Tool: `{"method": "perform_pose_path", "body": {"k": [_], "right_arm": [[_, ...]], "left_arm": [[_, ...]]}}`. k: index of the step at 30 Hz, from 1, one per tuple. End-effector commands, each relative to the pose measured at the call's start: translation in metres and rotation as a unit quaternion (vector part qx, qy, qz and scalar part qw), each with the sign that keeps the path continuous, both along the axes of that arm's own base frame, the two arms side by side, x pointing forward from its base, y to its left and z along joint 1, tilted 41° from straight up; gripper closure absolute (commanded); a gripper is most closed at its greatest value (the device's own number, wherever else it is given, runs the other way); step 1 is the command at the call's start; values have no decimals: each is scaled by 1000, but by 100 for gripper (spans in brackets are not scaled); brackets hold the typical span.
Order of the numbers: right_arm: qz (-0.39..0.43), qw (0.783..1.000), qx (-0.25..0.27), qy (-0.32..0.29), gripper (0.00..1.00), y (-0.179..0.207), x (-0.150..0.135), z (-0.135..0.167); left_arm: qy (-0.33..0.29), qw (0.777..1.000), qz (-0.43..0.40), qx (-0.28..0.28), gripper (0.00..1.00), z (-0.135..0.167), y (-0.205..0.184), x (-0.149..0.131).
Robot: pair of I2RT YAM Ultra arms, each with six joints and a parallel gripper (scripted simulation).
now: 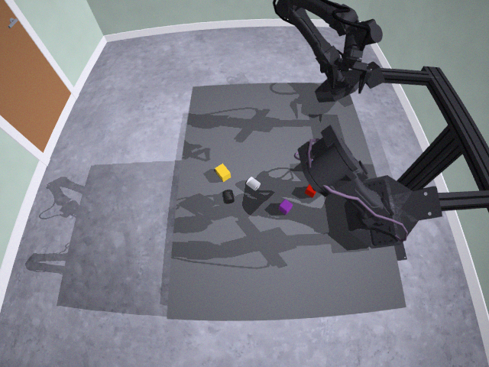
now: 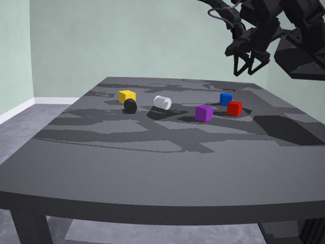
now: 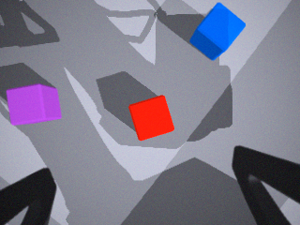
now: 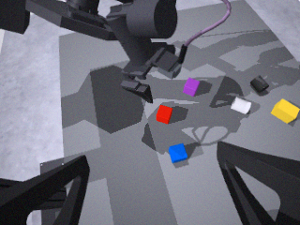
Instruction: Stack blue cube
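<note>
The red cube sits on the dark table. The blue cube rests on the table close beside it, apart from it; in the top view the left arm hides it. My left gripper is open and empty, hanging well above the red cube. My right gripper is open and empty, raised high and back from both cubes.
A purple cube lies near the red one. Further off lie a white cylinder, a black cylinder and a yellow block.
</note>
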State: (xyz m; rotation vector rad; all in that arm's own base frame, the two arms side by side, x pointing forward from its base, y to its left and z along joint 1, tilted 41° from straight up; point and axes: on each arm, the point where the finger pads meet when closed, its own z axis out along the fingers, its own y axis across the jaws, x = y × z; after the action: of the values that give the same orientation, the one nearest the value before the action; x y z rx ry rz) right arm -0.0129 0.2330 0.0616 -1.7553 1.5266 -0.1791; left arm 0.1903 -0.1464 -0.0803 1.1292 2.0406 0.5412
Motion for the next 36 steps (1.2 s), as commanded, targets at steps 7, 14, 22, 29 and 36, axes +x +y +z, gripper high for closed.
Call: {"method": "perform_pose_path", "body": {"k": [7, 14, 22, 29, 36], "right_arm": [[-70, 997, -25, 2, 0, -22, 3, 3], [-182, 983, -28, 4, 0, -38, -2, 4], [-281, 959, -16, -21, 0, -45, -15, 8], [-299, 954, -11, -31, 0, -43, -22, 8], [-295, 955, -9, -33, 0, -41, -23, 8]], "left_arm": [[40, 997, -40, 48, 36, -17, -7, -9], [87, 986, -92, 112, 36, -48, -54, 5], [136, 946, -122, 266, 36, -85, -70, 30], [159, 922, -141, 325, 36, -98, -90, 46], [175, 904, -152, 359, 36, -106, -104, 60]]}}
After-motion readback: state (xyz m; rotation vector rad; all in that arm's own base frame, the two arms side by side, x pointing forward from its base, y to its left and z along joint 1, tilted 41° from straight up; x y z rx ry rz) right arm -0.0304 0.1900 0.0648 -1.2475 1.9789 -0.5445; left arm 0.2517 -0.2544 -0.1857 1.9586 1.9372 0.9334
